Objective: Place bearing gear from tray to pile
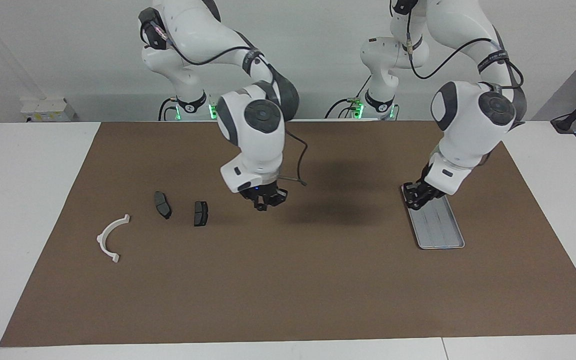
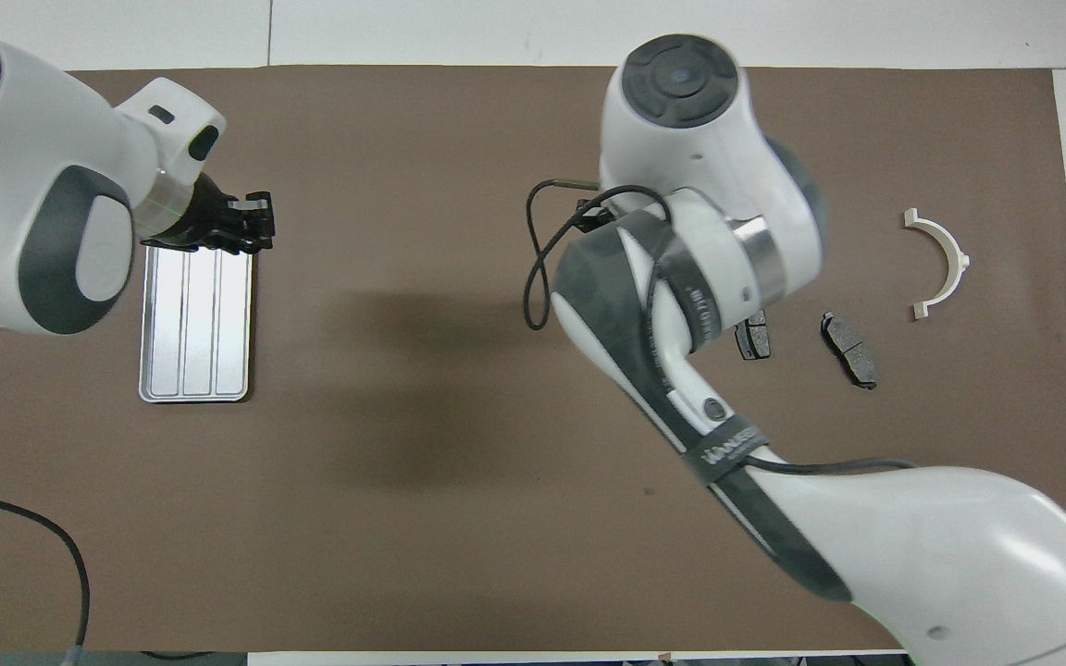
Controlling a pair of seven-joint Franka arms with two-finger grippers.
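Starting at the right arm's end of the table, I have the pile: the white bracket (image 1: 110,239) lying flat, then the two dark pads, one (image 1: 162,204) and the other (image 1: 200,213), all apart from each other on the brown mat (image 1: 288,280). Next comes the right gripper (image 1: 265,199), hanging in the air over bare mat just beside the second pad. I can't tell whether it is clenched or released, nor whether anything sits in it. The bearing gear itself I cannot find: the tray (image 1: 440,230), toward the left arm's end, shows only its ridges, so my guess is that the gear is in the right gripper, hidden by the wrist. If so, I'd carry it low over the gap beside the pads, come straight down and let go only near the mat, so that it can't roll or knock a pad. The left gripper (image 1: 416,196) sits over the tray's end farther from the robots. Whether it touches the rim, and whether it is clenched or released, I can't tell. In the overhead view the right arm covers part of one pad and its own gripper.
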